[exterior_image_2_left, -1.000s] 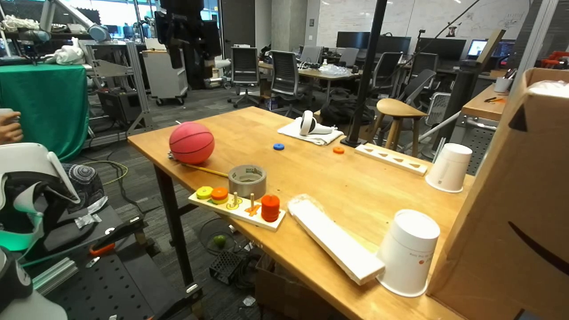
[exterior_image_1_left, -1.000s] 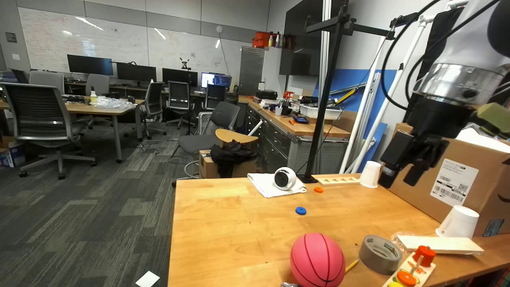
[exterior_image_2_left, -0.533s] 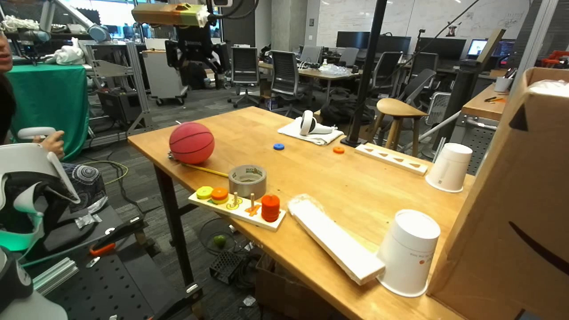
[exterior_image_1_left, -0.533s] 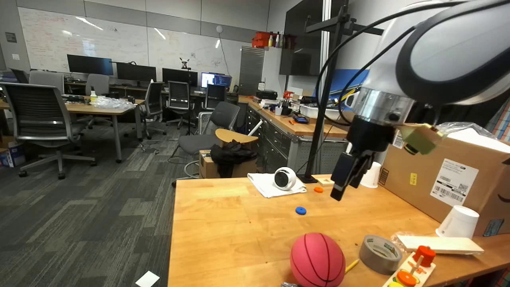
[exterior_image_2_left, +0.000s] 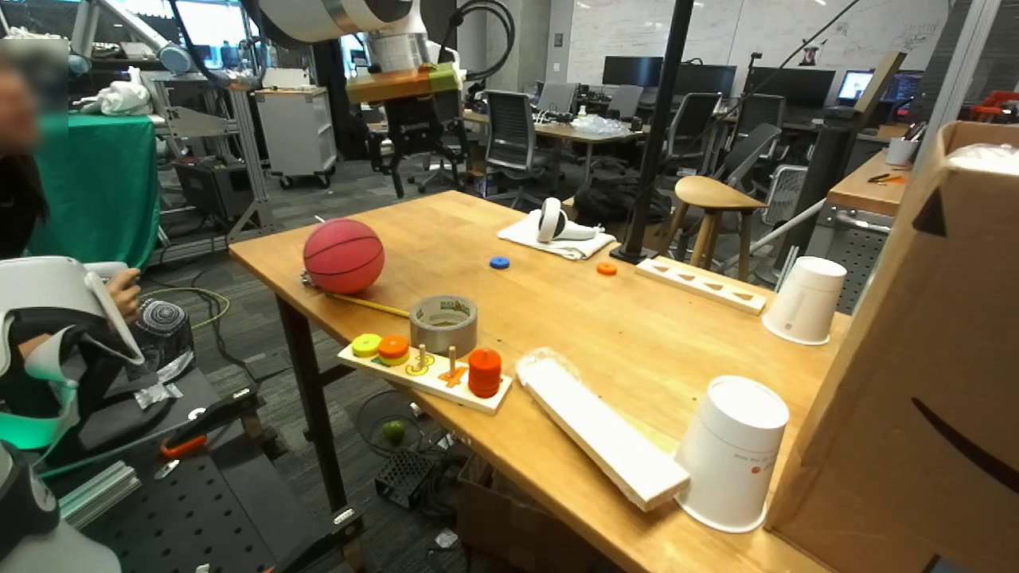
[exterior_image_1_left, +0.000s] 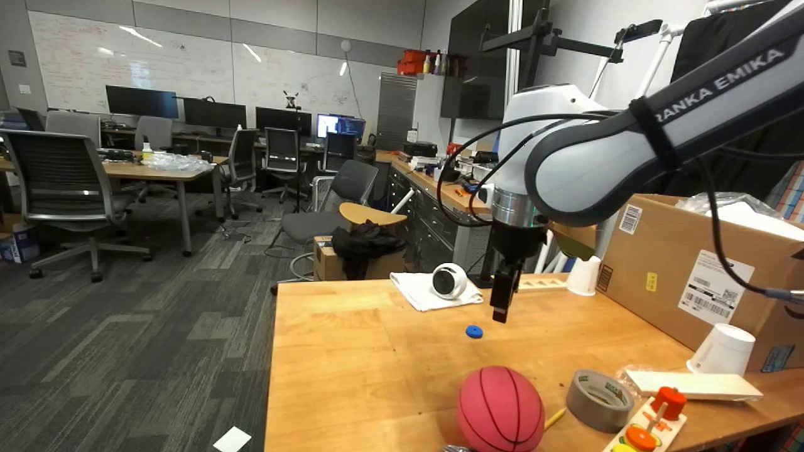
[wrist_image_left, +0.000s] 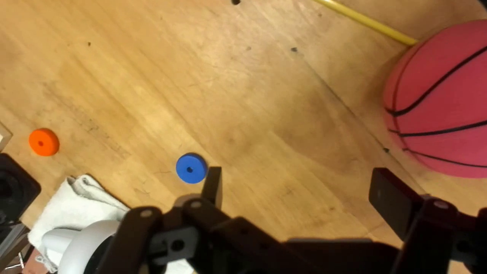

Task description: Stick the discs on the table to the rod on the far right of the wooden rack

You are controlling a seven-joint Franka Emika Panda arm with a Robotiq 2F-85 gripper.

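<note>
The blue disc lies flat on the wooden table. It also shows in an exterior view and just left of a fingertip in the wrist view. The orange disc lies farther off, at the left of the wrist view; in an exterior view my arm hides it. My gripper is open and empty above the table, its fingers pointing down; it shows in both exterior views. The wooden rack stands at the table's edge; red discs fill its far-right rod.
A pink ball, a roll of tape and a pencil lie near the rack. A white plank, white cups and a cardboard box stand to the right. A black post rises behind the discs.
My arm has swung in over the table and come lower, moving left in an exterior view, so the gripper is nearer the discs. The discs and the rack have not moved.
</note>
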